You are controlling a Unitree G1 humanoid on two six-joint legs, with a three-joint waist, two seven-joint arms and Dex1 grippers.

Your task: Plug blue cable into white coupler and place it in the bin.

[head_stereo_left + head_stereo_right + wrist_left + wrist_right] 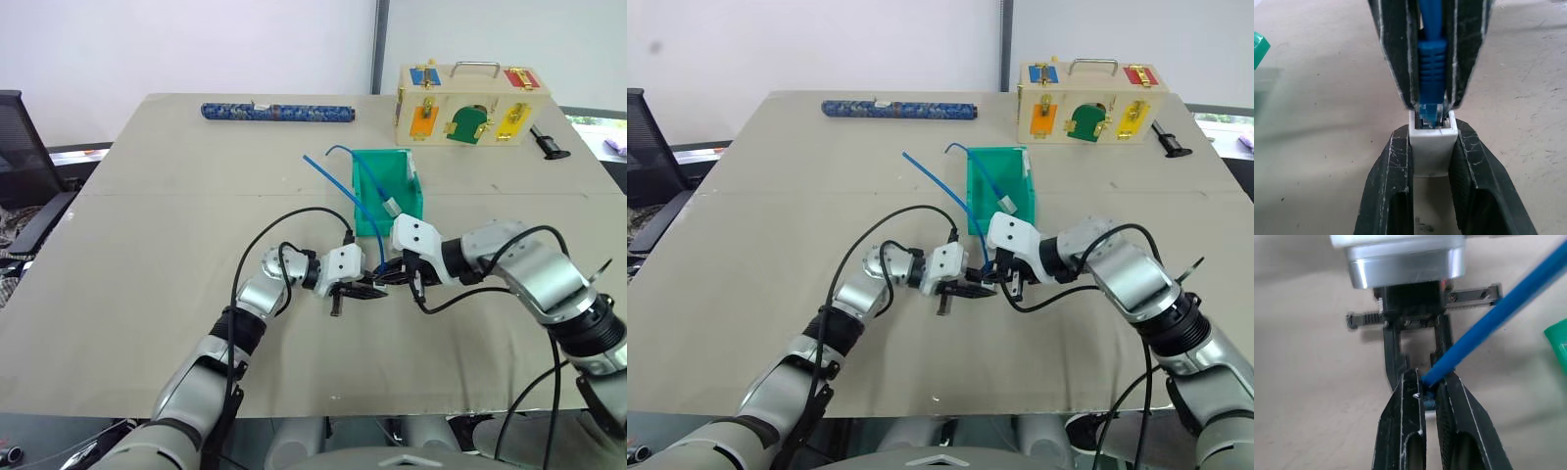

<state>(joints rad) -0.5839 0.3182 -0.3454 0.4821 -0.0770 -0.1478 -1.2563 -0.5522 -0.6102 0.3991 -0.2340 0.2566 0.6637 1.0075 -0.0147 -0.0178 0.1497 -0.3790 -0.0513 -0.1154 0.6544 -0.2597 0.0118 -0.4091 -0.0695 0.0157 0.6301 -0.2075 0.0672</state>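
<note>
From the head, you see both grippers meeting tip to tip on the tan table point(147, 294), just in front of the teal bin point(407, 181). Your left wrist shows the left gripper point(1432, 147) clamping the smooth white coupler point(1432, 152), the ribbed blue cable point(1431, 63) entering its socket. Your right wrist shows the right gripper point(1430, 387) pinching that cable.

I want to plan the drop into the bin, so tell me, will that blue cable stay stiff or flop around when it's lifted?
Probably fairly stiff: the blue cable sticks up nearly straight from the gripper, so it will likely keep its shape. It looks thin and light, so it may spring back out. The ribbed end held in the right gripper at the white coupler seems stiffer.
</note>
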